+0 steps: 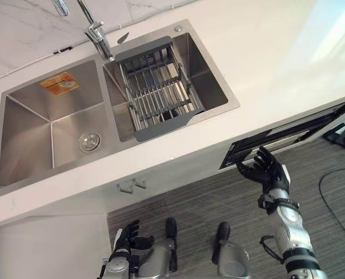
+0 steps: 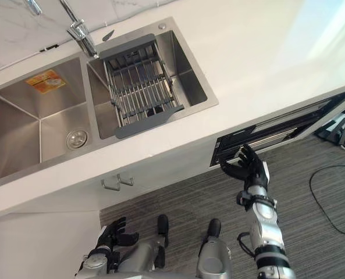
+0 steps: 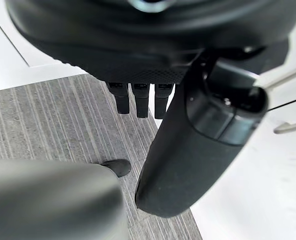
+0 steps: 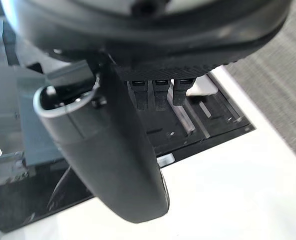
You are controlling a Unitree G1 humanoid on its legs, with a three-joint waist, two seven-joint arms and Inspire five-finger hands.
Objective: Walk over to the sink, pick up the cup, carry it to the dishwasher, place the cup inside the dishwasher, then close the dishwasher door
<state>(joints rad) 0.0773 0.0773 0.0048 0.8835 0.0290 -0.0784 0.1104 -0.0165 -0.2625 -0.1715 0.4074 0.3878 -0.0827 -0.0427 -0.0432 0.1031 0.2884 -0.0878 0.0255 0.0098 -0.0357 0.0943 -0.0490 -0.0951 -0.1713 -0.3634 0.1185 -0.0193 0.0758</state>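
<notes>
From the left, we see the steel sink set in a white counter, with an orange sticker on the back wall of its left basin and a round drain in that basin's floor. Low down, in front of the white cabinet below the sink, the left hand hangs over the grey striped floor, fingers relaxed and empty. A chrome faucet stands behind the divider between the basins, and a grey wire rack sits across the right basin. Further right, the dishwasher shows as a dark strip just under the counter's edge. The right hand is raised just before that strip, fingers spread and holding nothing; we cannot tell whether they touch it.
</notes>
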